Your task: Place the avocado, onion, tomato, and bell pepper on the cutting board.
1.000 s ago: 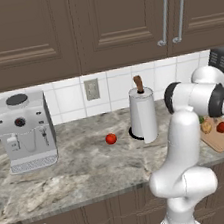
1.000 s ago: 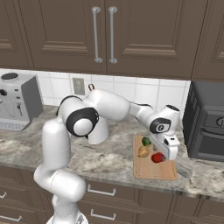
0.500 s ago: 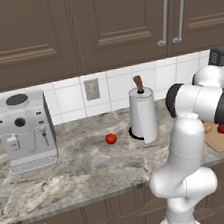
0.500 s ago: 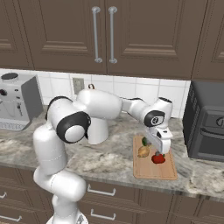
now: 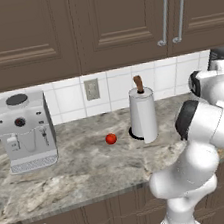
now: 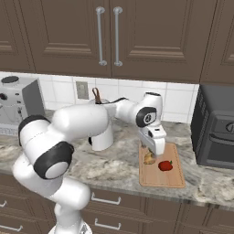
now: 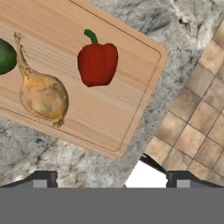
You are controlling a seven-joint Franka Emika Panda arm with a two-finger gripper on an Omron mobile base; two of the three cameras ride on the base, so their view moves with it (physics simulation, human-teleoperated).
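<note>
Seeing no readable writing; we note wooden cutting board (image 7: 127, 87) — grainy, rounded corners — bearing glossy red bell pepper (image 7: 97, 61), tan papery onion (image 7: 43, 94), green avocado (image 7: 6, 56). Gripper (image 7: 111, 178) fingers spread wide, empty. Round red tomato (image 5: 111, 139) on marbled counter (image 5: 81, 168).

Matt wooden cutting board (image 7: 109, 100) on mottled stone counter (image 7: 35, 148); glossy bell pepper (image 7: 97, 63).

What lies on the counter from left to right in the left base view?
Coffee machine → small red tomato → paper towel roll on its holder → the robot's own white arm at the right edge.
</note>
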